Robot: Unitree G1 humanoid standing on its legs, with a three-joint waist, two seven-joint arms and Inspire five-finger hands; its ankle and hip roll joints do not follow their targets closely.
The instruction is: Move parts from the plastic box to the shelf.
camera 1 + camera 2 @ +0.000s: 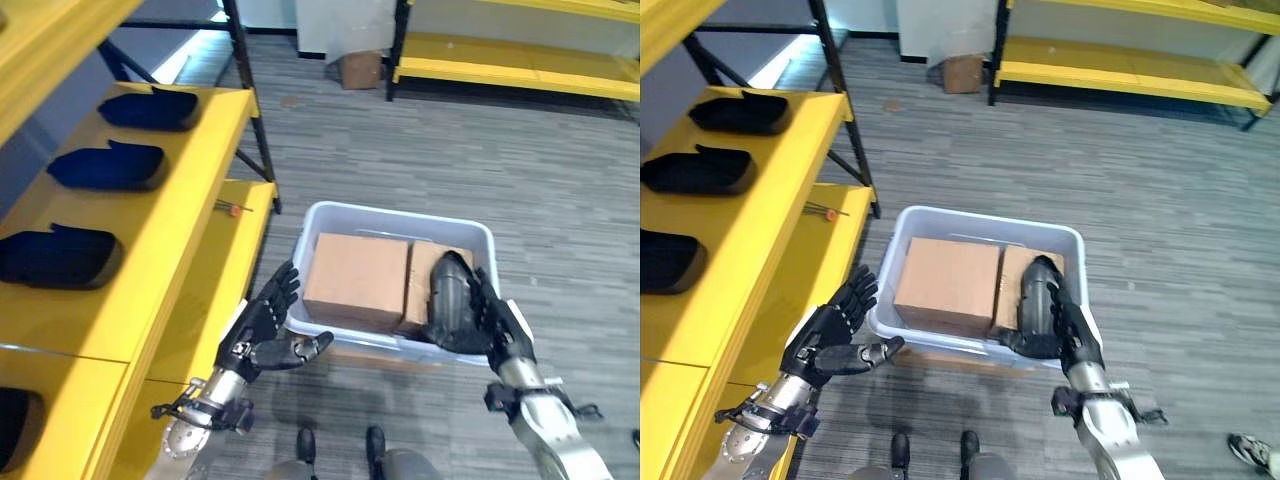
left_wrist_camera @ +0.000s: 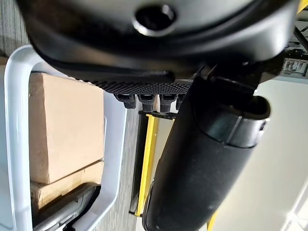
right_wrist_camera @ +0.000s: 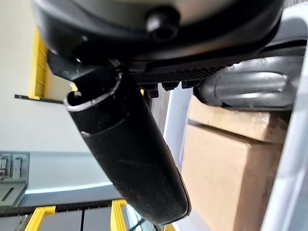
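Note:
The pale plastic box [image 1: 400,214] stands on a cardboard carton with two cardboard cartons [image 1: 357,280] inside. A dark grey part [image 1: 449,300] leans upright in its near right corner. My right hand [image 1: 497,320] is open, its straight fingers lying against the outer side of that part, which also shows as the grey part [image 3: 250,89] in the right wrist view. My left hand [image 1: 262,332] is open with fingers spread, just outside the box's near left wall and holding nothing. The yellow shelf [image 1: 185,220] on the left carries dark parts [image 1: 108,167] in a row.
A lower yellow shelf level [image 1: 225,290] lies between my left hand and the upper one, with a small red-tipped tool [image 1: 232,208] on it. A black shelf post [image 1: 255,110] stands behind. Another yellow rack [image 1: 520,62] and a small carton [image 1: 360,68] are far back. A person's shoe [image 1: 1250,450] is at the near right.

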